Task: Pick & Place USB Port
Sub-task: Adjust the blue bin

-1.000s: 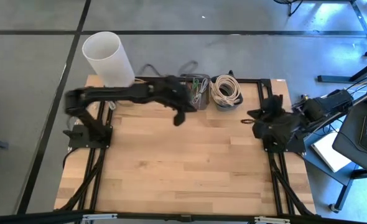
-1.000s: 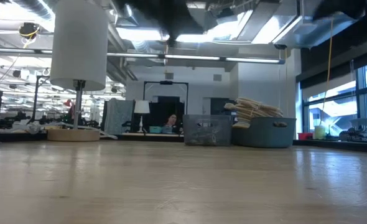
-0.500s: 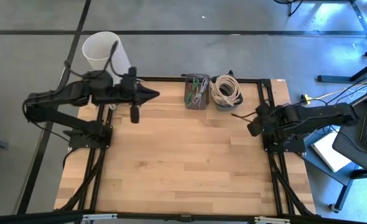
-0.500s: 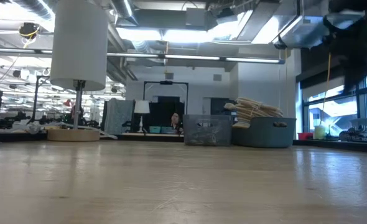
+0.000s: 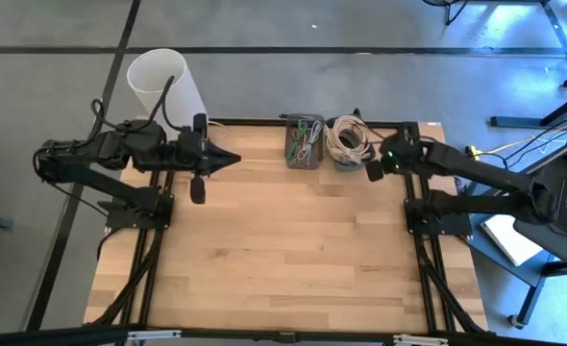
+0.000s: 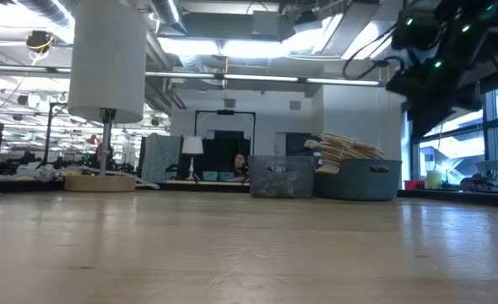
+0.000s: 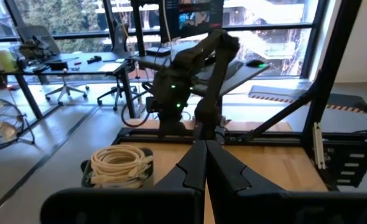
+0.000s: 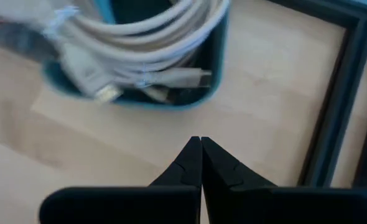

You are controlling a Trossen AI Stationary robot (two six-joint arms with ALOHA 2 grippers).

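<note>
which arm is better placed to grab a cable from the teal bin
Right. The right tool hovers beside the teal bin of coiled cables, fingers shut. The left tool sits left of the grey basket.

Pale matt wooden table (image 5: 283, 250), dark plastic bin (image 8: 211, 74), smooth cream cables (image 8: 140, 37).

Grey concrete floor (image 5: 380, 29), ceiling strip lights (image 6: 257, 51), tall windows (image 7: 264, 25).

Wooden table (image 5: 283, 250): grey basket (image 5: 304, 142), cable tub (image 5: 349, 140)
</note>
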